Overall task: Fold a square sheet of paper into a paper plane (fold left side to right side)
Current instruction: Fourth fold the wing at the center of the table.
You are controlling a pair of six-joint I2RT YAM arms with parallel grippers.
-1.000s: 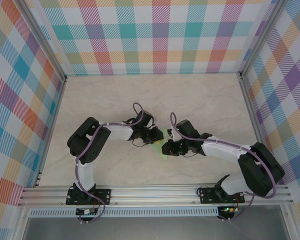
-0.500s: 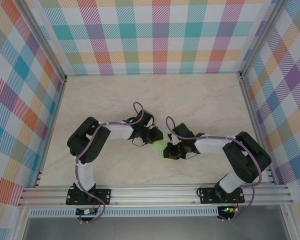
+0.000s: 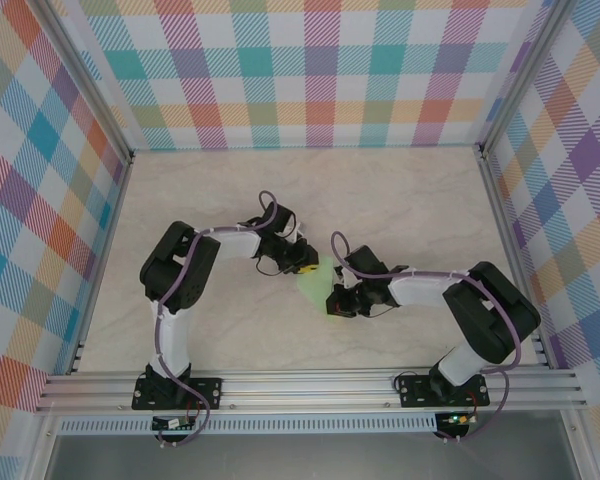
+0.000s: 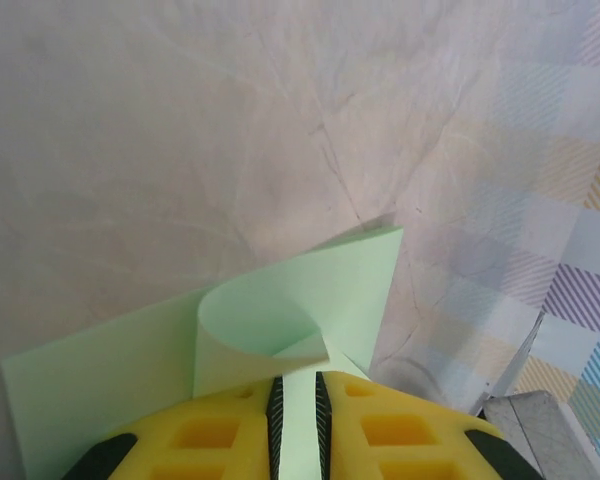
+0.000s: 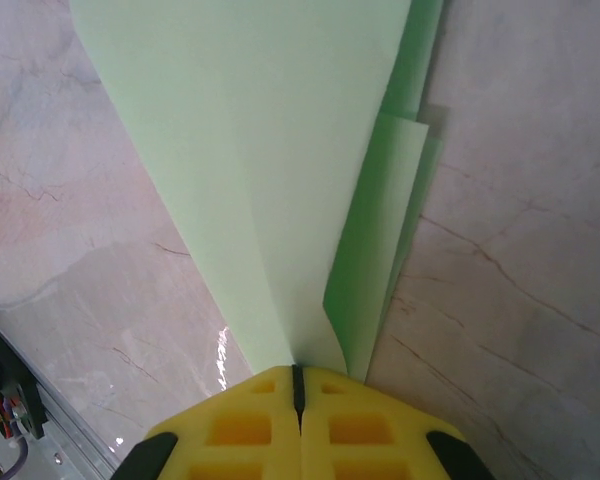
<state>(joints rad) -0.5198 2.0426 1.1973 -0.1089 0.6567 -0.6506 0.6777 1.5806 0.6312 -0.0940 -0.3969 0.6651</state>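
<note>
Where the two arms meet near the middle of the table [image 3: 410, 200], seen from above, the green paper [image 3: 315, 284] lies between them. The left gripper [image 3: 303, 268] is at its upper-left edge and the right gripper [image 3: 332, 303] at its lower end. From this height I cannot tell how either pair of jaws stands.

At the left wrist, the left gripper [image 4: 298, 390] has its yellow fingers [image 4: 215, 435] nearly together, with a narrow band of the paper [image 4: 320, 285] showing between them. The paper curls over in a loop just ahead of them, and the rest lies flat.

At the right wrist, the right gripper [image 5: 298, 372] has its yellow pads [image 5: 240, 430] pressed together on the paper's narrow end. The paper [image 5: 250, 130] fans out from there, with folded layers along its right side.
</note>
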